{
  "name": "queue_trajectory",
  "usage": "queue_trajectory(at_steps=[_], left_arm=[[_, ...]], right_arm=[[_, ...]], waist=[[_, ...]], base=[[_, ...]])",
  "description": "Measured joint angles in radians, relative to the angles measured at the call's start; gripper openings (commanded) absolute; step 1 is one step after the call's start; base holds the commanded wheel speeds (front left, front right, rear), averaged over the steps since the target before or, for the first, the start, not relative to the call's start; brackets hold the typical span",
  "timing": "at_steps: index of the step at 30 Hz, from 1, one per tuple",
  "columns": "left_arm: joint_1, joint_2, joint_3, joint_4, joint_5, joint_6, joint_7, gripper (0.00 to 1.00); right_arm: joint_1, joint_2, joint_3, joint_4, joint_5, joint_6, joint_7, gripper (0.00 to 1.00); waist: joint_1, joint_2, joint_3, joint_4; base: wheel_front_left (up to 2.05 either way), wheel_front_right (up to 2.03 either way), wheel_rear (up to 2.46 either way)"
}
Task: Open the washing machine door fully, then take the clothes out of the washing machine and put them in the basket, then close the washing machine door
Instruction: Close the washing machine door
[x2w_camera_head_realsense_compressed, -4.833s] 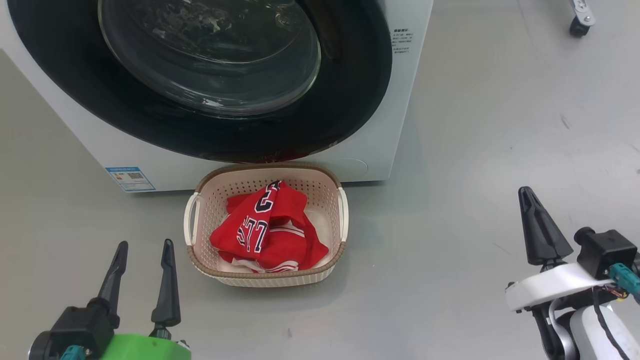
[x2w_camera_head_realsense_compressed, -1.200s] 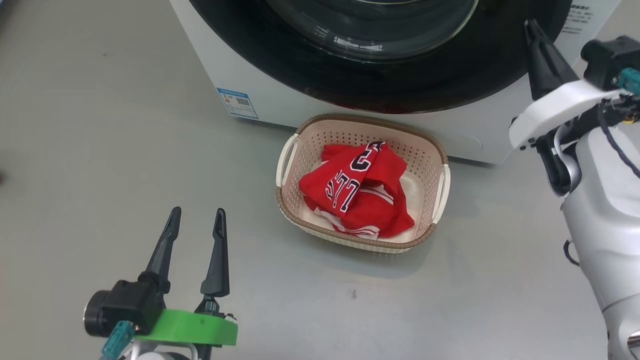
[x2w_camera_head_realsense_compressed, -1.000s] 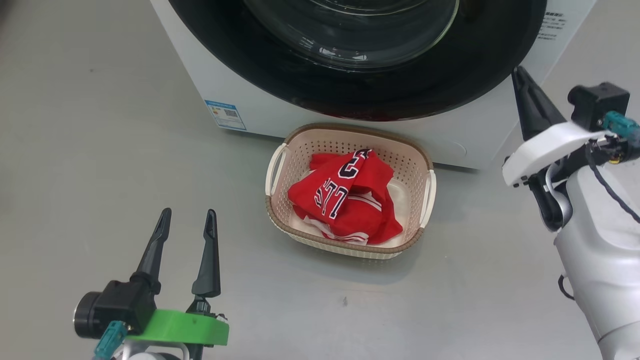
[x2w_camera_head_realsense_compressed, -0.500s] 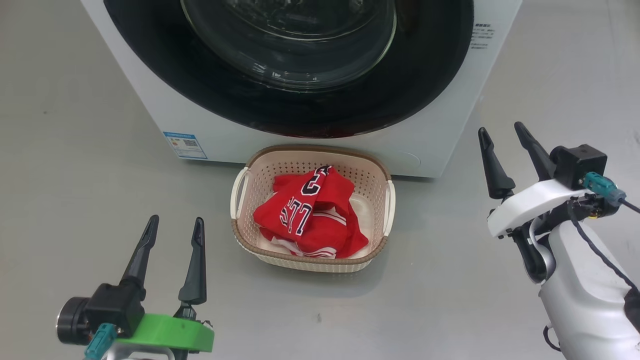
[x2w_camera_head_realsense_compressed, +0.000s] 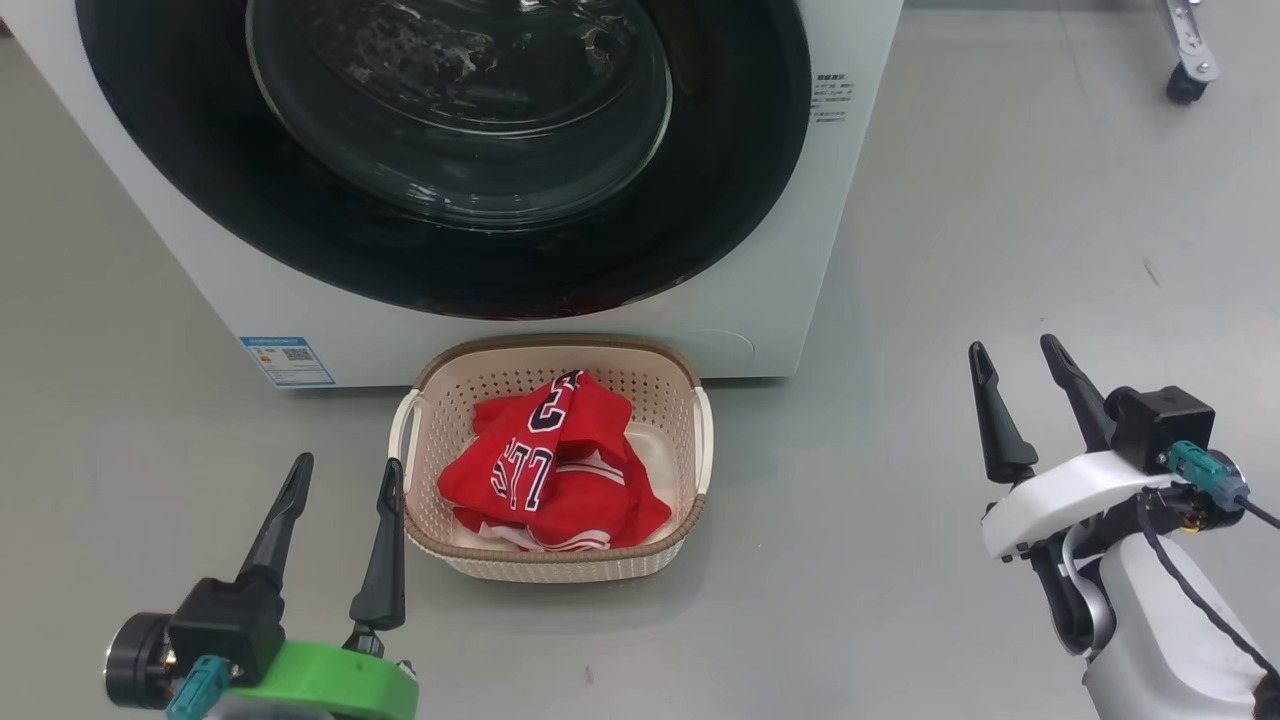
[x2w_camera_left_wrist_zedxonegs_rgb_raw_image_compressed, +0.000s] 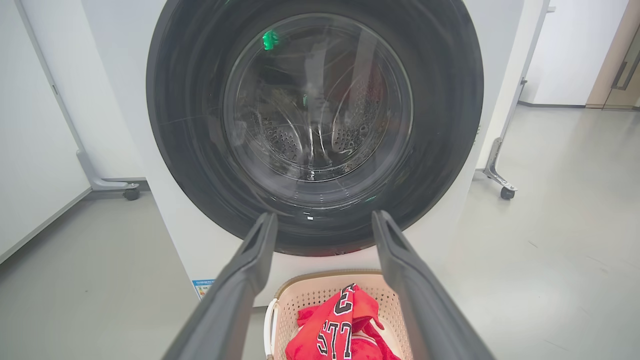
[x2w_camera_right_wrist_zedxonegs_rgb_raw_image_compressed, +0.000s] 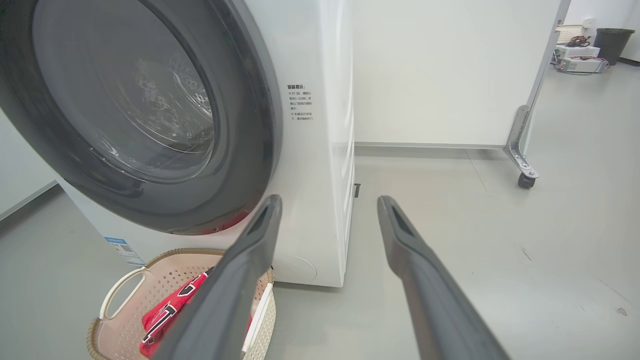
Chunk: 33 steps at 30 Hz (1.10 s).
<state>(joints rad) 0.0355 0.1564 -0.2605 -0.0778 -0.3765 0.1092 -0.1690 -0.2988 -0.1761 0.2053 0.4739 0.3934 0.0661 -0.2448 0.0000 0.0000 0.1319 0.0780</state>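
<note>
Fingers of the left gripper (x2w_camera_head_realsense_compressed: 348, 466) stand apart and empty, pointing to about 12 o'clock in the head view, at 8 o'clock from the basket (x2w_camera_head_realsense_compressed: 556, 346) and near its handle. Well apart at the basket's 3 o'clock, the right gripper (x2w_camera_head_realsense_compressed: 1012, 346) is likewise spread and empty, leaning toward 11 o'clock. The clothes (x2w_camera_head_realsense_compressed: 555, 470) lie bunched in the basket, at 6 o'clock below the washing machine door (x2w_camera_head_realsense_compressed: 450, 130), closed against the washing machine (x2w_camera_head_realsense_compressed: 770, 290).
</note>
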Motion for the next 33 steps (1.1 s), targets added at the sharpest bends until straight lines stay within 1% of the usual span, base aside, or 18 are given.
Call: queue_trajectory(at_steps=[4,8,11,16,18,21,28,33], left_arm=[[0.005,0.000,0.000,-0.001,0.000,0.000,0.007,1.00],[0.012,0.000,-0.001,-0.001,0.000,0.000,0.011,1.00],[0.012,0.001,-0.006,-0.003,0.000,0.000,0.020,1.00],[0.017,0.002,-0.009,-0.006,0.000,0.000,0.027,1.00],[0.017,0.002,-0.011,-0.007,0.000,0.000,0.027,1.00],[0.018,0.001,-0.019,-0.007,0.000,0.000,0.027,1.00],[0.035,0.002,-0.015,-0.007,0.000,0.000,0.029,1.00],[0.040,0.002,-0.015,-0.012,0.000,0.000,0.036,1.00]], right_arm=[[0.045,0.004,-0.009,-0.039,0.000,-0.016,0.000,1.00],[0.089,0.012,-0.015,-0.079,0.001,-0.019,-0.004,1.00],[0.124,0.016,-0.018,-0.112,0.001,-0.032,-0.007,1.00],[0.165,0.022,-0.016,-0.160,0.001,-0.035,-0.007,1.00],[0.178,0.021,-0.016,-0.180,0.001,-0.043,-0.007,1.00],[0.202,0.021,-0.019,-0.204,0.001,-0.044,-0.007,1.00],[0.243,0.021,-0.010,-0.256,0.000,-0.059,-0.007,1.00],[0.271,0.021,-0.010,-0.287,0.000,-0.062,-0.007,1.00]], waist=[[0.0000,0.0000,-0.012,-0.026],[0.0000,0.0000,-0.026,-0.044],[0.0000,0.0000,-0.035,-0.051],[0.0000,0.0000,-0.040,-0.052],[0.0000,0.0000,-0.042,-0.051],[0.0000,0.0000,-0.047,-0.045],[0.0000,0.0000,-0.062,-0.038],[0.0000,0.0000,-0.067,-0.038]], base=[[0.00,0.00,0.00],[0.00,0.00,0.00],[0.00,0.00,0.00],[0.00,0.00,0.00],[0.00,0.00,0.00],[0.00,0.00,0.00],[0.00,0.00,0.00],[0.00,0.00,0.00]])
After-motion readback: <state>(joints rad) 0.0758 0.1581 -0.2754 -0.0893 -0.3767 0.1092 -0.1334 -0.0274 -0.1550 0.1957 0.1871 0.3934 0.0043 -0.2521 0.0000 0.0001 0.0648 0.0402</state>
